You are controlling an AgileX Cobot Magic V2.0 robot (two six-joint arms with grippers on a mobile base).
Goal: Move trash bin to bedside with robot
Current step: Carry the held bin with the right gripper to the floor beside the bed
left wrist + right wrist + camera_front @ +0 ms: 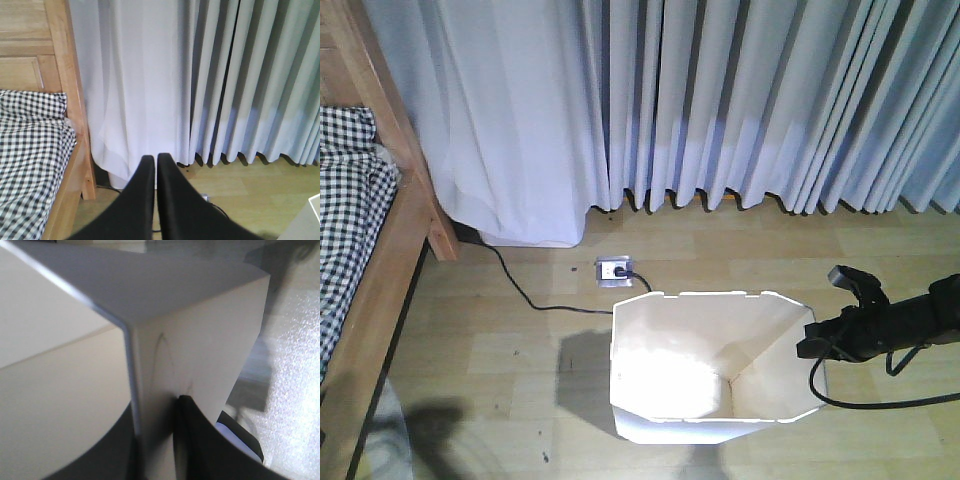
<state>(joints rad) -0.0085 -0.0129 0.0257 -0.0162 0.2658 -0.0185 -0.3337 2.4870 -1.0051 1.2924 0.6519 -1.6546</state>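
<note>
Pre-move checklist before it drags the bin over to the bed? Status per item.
1. Right gripper on the bin wall: ok, one finger on each side of the right wall.
2. Grip firm enough to drag: cannot tell.
3. Bin upright on the floor: not ok, the right gripper holds it up off the floor.
4. Left gripper out of the way: ok, shut, empty, facing the curtain.
5. Floor path to the bed: not ok, a black cable lies between bin and bed and runs to the floor socket.
6. Free spot beside the bed: ok, there is open floor there.
</note>
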